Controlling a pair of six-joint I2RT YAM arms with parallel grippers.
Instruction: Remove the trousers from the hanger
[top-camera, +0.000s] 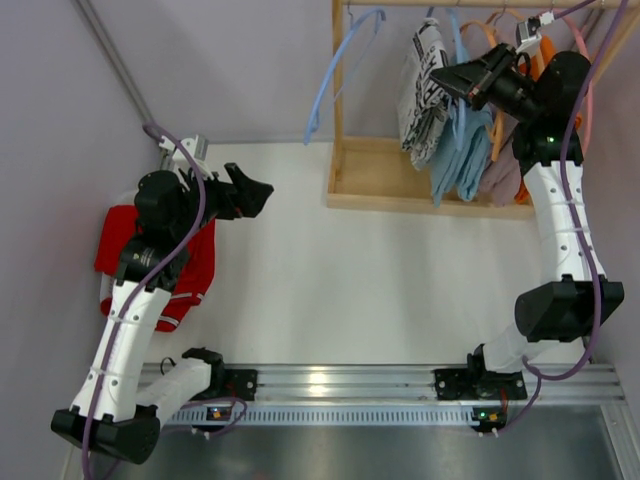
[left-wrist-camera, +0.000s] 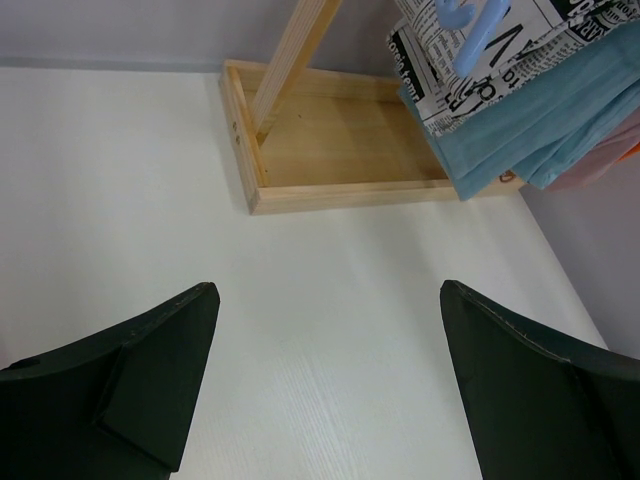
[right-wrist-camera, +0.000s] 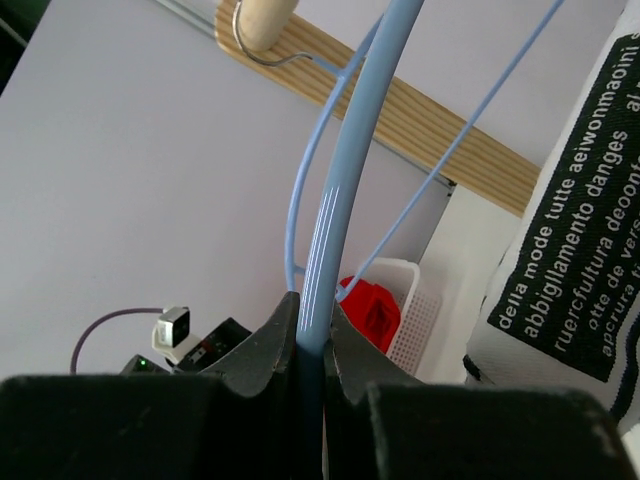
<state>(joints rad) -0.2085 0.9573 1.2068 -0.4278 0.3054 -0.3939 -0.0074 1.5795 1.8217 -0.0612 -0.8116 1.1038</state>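
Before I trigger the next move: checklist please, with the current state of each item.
1. Right gripper shut on the blue hanger: ok.
2. Left gripper open and empty above the table: ok.
3. Printed trousers off the rack: not ok, hanging there.
4. Gripped hanger is the one carrying the printed trousers: cannot tell.
5. Red trousers in the basket: ok.

The white table (top-camera: 300, 260) carries a wooden rack base (top-camera: 400, 203) at the far right, a shallow tray with raised edges. At the left edge sits a white basket (right-wrist-camera: 415, 300) holding red trousers (top-camera: 150, 250). A metal rail (top-camera: 350, 385) runs along the near edge.
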